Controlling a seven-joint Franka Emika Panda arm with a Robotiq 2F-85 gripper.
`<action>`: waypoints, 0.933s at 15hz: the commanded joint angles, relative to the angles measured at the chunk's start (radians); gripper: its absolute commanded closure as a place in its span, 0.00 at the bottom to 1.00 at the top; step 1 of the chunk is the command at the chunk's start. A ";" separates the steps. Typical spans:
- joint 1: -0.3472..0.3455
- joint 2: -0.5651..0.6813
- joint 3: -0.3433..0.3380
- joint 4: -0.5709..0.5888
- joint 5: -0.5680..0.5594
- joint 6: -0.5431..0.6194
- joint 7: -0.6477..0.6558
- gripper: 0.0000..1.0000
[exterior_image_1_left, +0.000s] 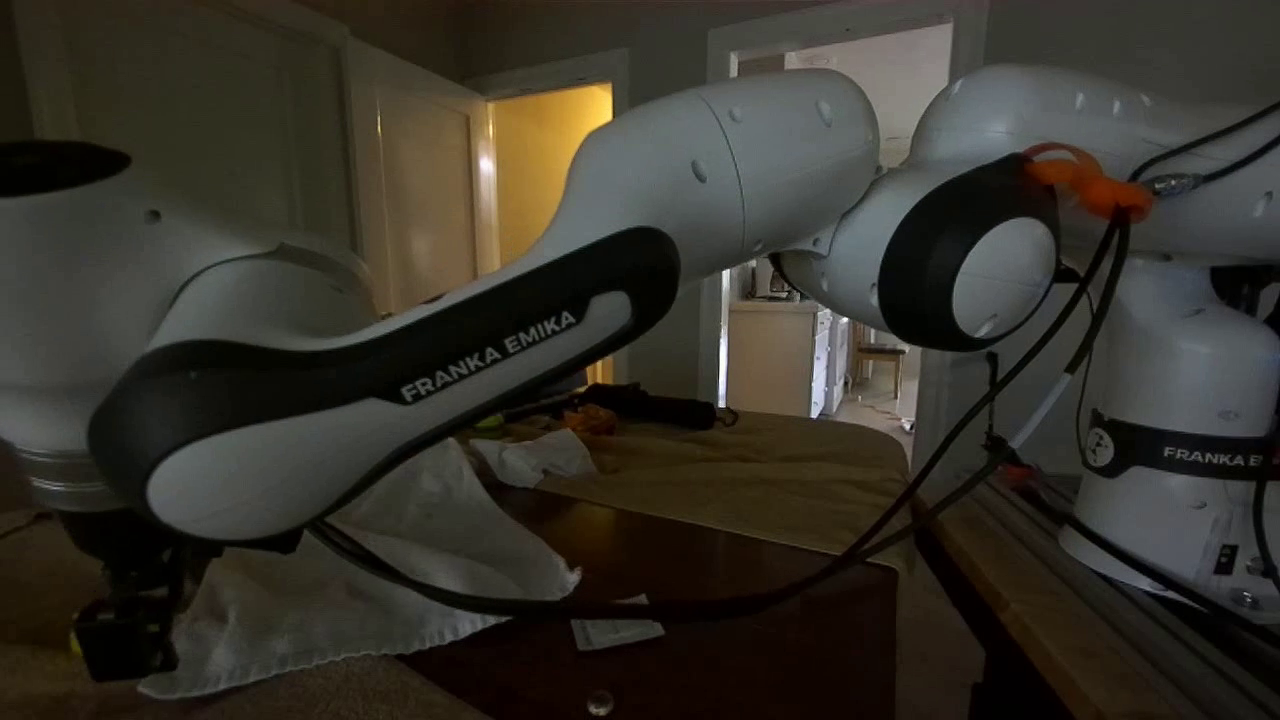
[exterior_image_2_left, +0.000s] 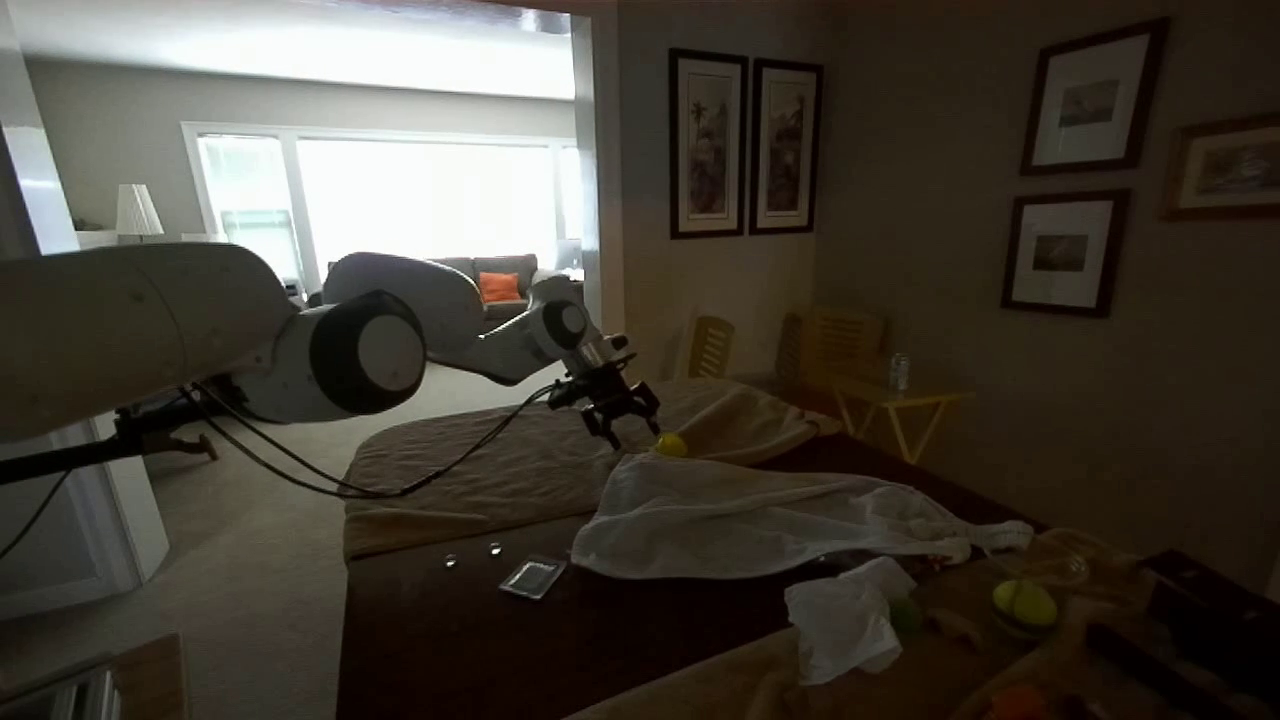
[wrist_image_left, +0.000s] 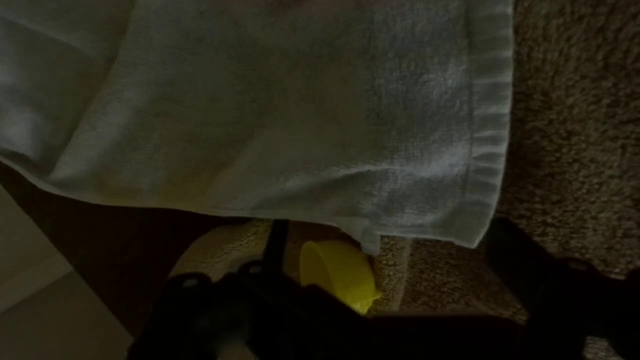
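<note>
Arm (exterior_image_1_left: 790, 165): white, rounded; small round screw recesses (exterior_image_1_left: 698, 171). Base (exterior_image_1_left: 1170, 385): white column; black band (exterior_image_1_left: 1135, 445), round emblem (exterior_image_1_left: 1099, 446), partly visible white lettering (exterior_image_1_left: 1210, 457) "FRANKA E". Above base: orange wrap (exterior_image_1_left: 1110, 195) on black cables (exterior_image_1_left: 700, 607); black ring (exterior_image_1_left: 920, 265), white disc (exterior_image_1_left: 1005, 280). Farther from base: black panel (exterior_image_1_left: 500, 315), white "FRANKA EMIKA". Farthest from base: grey banded collar (exterior_image_1_left: 62, 480); black gripper (exterior_image_2_left: 637, 438), angular, two-fingered.

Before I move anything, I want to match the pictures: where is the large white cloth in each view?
In an exterior view: the large white cloth lies low, left of centre.
In an exterior view: the large white cloth lies below and right of centre.
Wrist view: the large white cloth fills most of the upper half.
Shared landmark: the hand, near the cloth's edge.
</note>
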 joint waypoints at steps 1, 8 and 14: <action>-0.006 0.019 0.027 0.000 -0.008 0.062 -0.043 0.00; -0.006 0.030 0.040 -0.005 -0.005 0.061 -0.051 0.00; -0.009 0.031 0.033 -0.001 -0.008 0.047 -0.044 0.56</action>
